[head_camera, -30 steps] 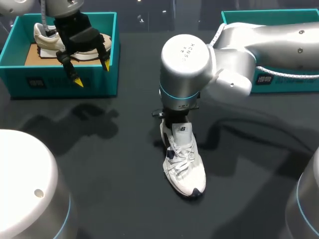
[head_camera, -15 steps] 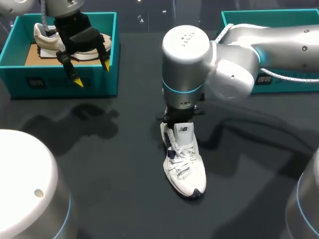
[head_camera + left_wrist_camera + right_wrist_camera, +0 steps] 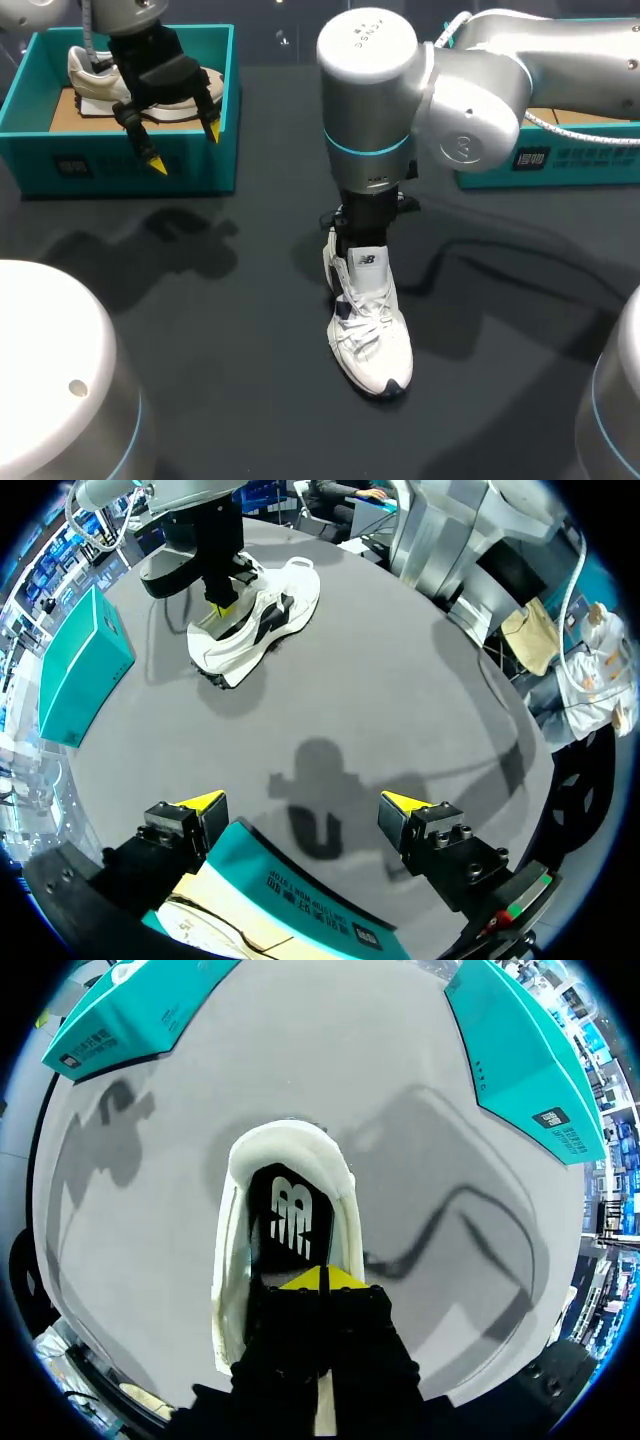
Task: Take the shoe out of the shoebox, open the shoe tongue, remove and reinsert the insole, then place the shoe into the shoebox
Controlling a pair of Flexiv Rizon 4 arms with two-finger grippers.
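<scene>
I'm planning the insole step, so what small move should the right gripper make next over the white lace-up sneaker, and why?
Probably ease the right gripper down toward the black insole inside the white lace-up sneaker: its yellow tips sit pressed together at the open collar, and the insole lies exposed just ahead of them.

White laced shoe (image 3: 368, 335) upright on table (image 3: 230, 330), tongue (image 3: 367, 262) seemingly raised.

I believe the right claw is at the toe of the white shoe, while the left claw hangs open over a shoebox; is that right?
Not the toe: the right claw is at the white shoe's heel opening, as the right wrist view shows.
</scene>
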